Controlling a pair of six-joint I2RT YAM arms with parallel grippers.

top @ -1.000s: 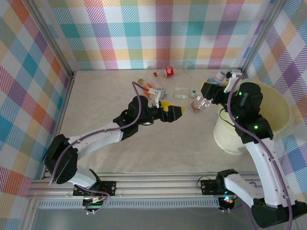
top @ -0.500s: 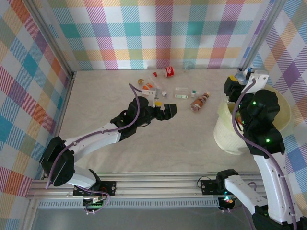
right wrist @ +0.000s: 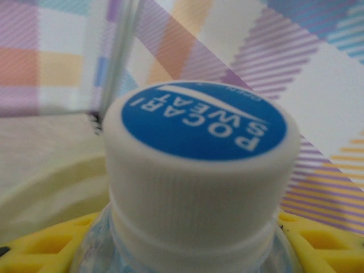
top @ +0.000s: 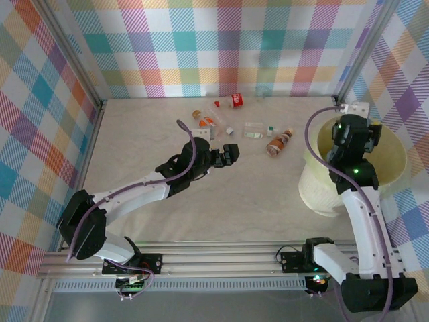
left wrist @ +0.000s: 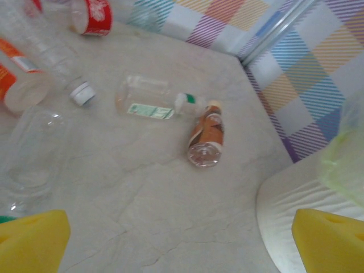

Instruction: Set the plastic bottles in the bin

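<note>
Above the pale cream bin [top: 314,191], my right gripper [top: 371,129] is shut on a clear plastic bottle [right wrist: 199,170] with a white cap and blue top; yellow fingers [right wrist: 321,242] flank its neck. My left gripper [top: 228,153] hovers open over the table, with nothing between its wide-apart fingers [left wrist: 31,242]. Ahead of it lie an amber bottle [left wrist: 206,136], a clear green-labelled bottle [left wrist: 151,102], a red-labelled one [left wrist: 91,14], an orange-labelled one [left wrist: 14,85] and a crushed clear one [left wrist: 31,153]. The amber bottle [top: 279,142] lies left of the bin.
Checked walls and metal frame posts close off the table at the back and both sides. The bin's rim [left wrist: 296,199] sits close to the right wall. Bare marbled tabletop [top: 221,208] stretches between the bottle cluster and the arm bases.
My right arm has swung from over the table by the amber bottle to above the bin, carrying the clear bottle. My left gripper has drawn back a little to the left.
</note>
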